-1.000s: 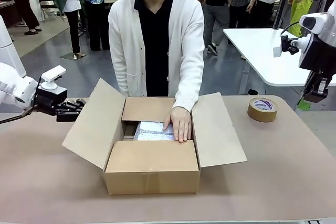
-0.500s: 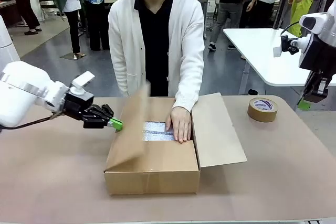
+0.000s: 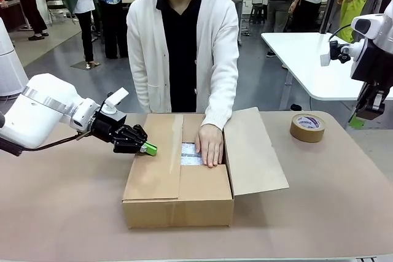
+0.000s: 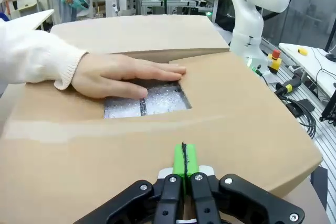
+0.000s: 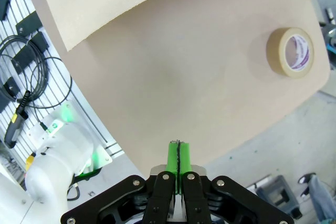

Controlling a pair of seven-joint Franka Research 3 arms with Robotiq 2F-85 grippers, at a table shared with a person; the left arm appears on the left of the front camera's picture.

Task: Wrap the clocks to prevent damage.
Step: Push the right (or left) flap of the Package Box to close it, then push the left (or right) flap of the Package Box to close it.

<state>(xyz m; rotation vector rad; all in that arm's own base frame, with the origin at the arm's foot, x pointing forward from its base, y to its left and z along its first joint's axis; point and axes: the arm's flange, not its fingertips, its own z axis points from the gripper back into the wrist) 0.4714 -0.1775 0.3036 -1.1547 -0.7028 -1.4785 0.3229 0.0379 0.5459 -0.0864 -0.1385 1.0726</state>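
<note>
Left gripper (image 3: 149,149), left of centre in the front view: green pads pressed together, nothing held between them. Tips lie on top of the left flap (image 3: 156,157) of the cardboard box (image 3: 178,204). Flap is folded down flat over the box top. Left wrist view: same gripper (image 4: 184,161) at bottom centre, pads shut tight, flap surface (image 4: 231,124) spreading beyond them.

Right gripper (image 3: 355,122), far right edge of the front view, raised off the table (image 3: 331,213), well apart from the box. Right wrist view: pads (image 5: 172,157) closed on each other, empty, looking down on bare table (image 5: 184,82).

Box sits mid-frame. Right flap (image 3: 253,151) stands open, slanting outward. Person's hand (image 3: 211,144) lies flat, palm down, at the gap between the flaps. Bubble wrap (image 3: 191,155) shows in that gap, just left of the hand; left wrist view has it (image 4: 149,100) directly below the fingers (image 4: 157,72). Whether a clock is inside the wrap: cannot tell.

Tape roll (image 3: 307,127) lies flat on the table, upper right of the front view, apart from the box; upper right in the right wrist view too (image 5: 290,52).
</note>
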